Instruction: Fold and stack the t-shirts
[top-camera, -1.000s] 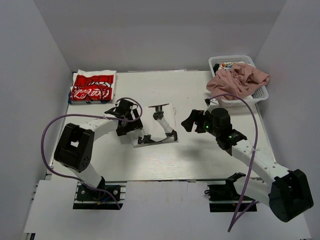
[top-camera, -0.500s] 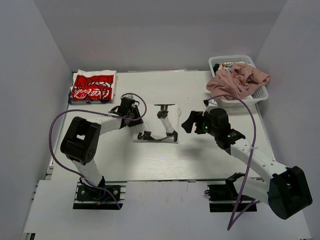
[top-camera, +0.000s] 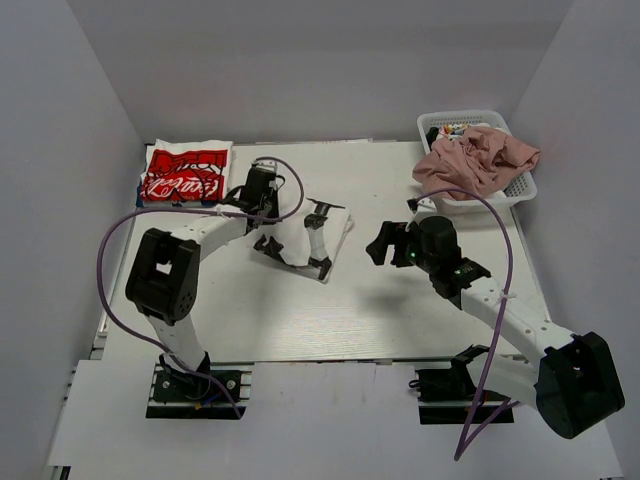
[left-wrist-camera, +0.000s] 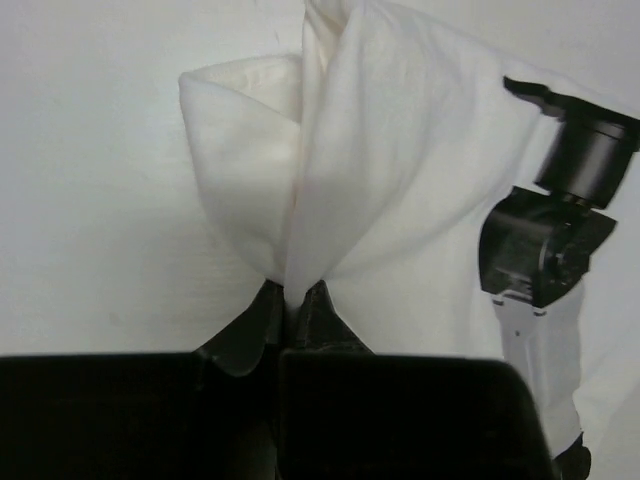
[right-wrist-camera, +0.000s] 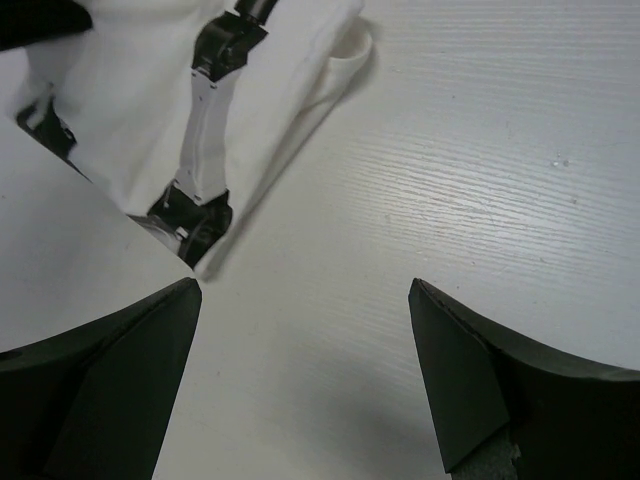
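Note:
A folded white t-shirt with a black print (top-camera: 298, 236) lies bunched at mid-table, its left edge lifted. My left gripper (top-camera: 271, 214) is shut on that edge. In the left wrist view the white cloth (left-wrist-camera: 400, 150) runs up in a pinched fold from the closed gripper (left-wrist-camera: 295, 303). A folded white t-shirt with red print (top-camera: 186, 172) lies at the back left. A dusty-pink t-shirt (top-camera: 478, 160) hangs over the basket. My right gripper (top-camera: 383, 243) hovers open to the right of the white shirt (right-wrist-camera: 120, 110), and in its own view the open gripper (right-wrist-camera: 300, 335) has only bare table between its fingers.
A white lattice basket (top-camera: 523, 189) stands at the back right corner under the pink shirt. Grey walls close in on the left, back and right. Purple cables loop from both arms.
My left gripper has shut on the white shirt's left edge and pulled it up and toward the back, bunching the cloth. The right arm has stayed put.

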